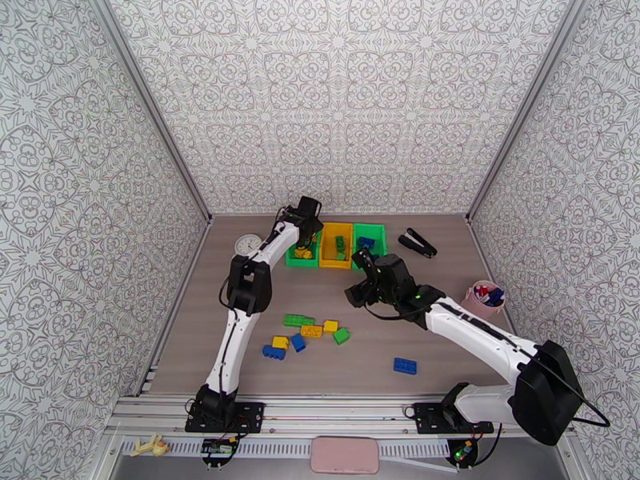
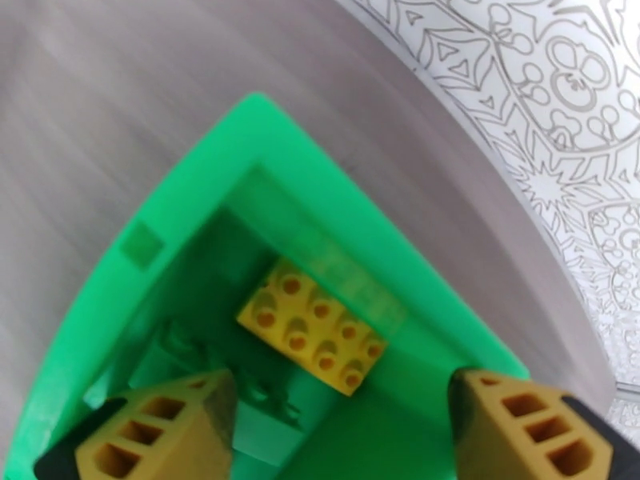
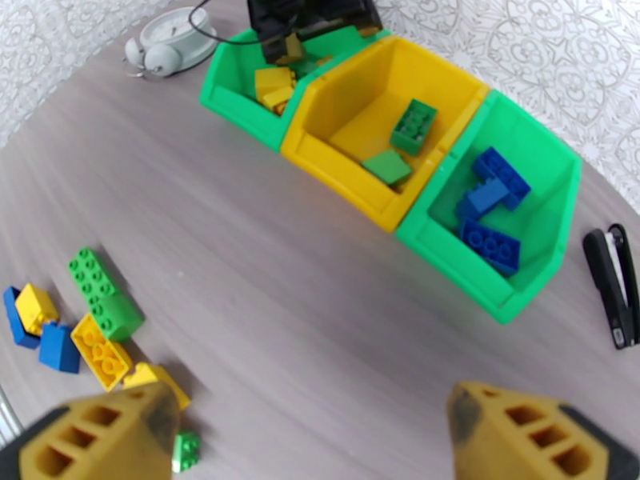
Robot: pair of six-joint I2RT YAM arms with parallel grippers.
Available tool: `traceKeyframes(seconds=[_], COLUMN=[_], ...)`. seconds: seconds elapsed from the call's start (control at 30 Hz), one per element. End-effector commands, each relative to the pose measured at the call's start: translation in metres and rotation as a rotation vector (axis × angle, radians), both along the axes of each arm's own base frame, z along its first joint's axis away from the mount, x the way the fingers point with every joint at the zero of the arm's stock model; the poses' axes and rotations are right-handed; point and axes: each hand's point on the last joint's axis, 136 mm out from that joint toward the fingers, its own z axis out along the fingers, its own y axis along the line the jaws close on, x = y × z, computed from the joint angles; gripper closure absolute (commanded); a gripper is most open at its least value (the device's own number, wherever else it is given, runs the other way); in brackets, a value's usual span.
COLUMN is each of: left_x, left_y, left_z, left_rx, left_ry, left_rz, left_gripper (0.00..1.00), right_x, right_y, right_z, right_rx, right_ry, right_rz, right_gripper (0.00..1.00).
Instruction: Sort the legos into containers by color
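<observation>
Three joined containers stand at the back: a left green bin (image 1: 302, 259), a yellow bin (image 1: 336, 248) and a right green bin (image 1: 369, 242). My left gripper (image 1: 302, 240) hangs over the left green bin (image 2: 264, 122), open (image 2: 344, 430), with a yellow lego (image 2: 312, 326) lying on the bin floor beyond its fingertips. My right gripper (image 1: 362, 280) is open (image 3: 312, 438) above bare table in front of the bins. The yellow bin (image 3: 336, 146) holds green legos (image 3: 414, 126); the right green bin (image 3: 456, 258) holds blue legos (image 3: 490, 243). Loose yellow, green and blue legos (image 1: 310, 331) lie mid-table.
A single blue brick (image 1: 405, 365) lies near the front right. A black stapler (image 1: 418, 242) lies right of the bins, a white clock (image 1: 249, 245) left of them, and a pink cup (image 1: 484, 298) stands at the right edge.
</observation>
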Motion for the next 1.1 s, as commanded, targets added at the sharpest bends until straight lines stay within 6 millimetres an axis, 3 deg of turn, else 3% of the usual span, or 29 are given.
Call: traceKeyframes(seconds=[0.0, 0.23, 0.53, 0.67, 0.87, 1.07], left_x=[-0.025, -0.054, -0.065, -0.054, -0.020, -0.011], left_y=[0.009, 0.018, 0.027, 0.033, 0.022, 0.022], left_z=[-0.003, -0.017, -0.011, -0.011, -0.006, -0.007], left_rx=[0.067, 0.090, 0.083, 0.061, -0.057, -0.077], left_ry=[0.087, 0.188, 0.221, 0.179, 0.081, 0.079], left_rz=[0.056, 0.121, 0.119, 0.124, 0.099, 0.133], left_gripper=[0.27, 0.26, 0.26, 0.29, 0.31, 0.33], right_x=[-0.001, 0.003, 0.000, -0.001, -0.001, -0.001], right_y=[-0.009, -0.007, -0.015, -0.020, -0.022, -0.023], right_z=[0.000, 0.004, 0.003, 0.004, 0.006, 0.008], right_rx=[-0.013, -0.006, -0.014, -0.007, -0.005, -0.005], right_ry=[-0.002, -0.014, -0.017, -0.027, -0.028, -0.029], right_rz=[-0.017, -0.004, -0.011, -0.021, -0.029, -0.031], right_gripper=[0.08, 0.08, 0.08, 0.08, 0.08, 0.09])
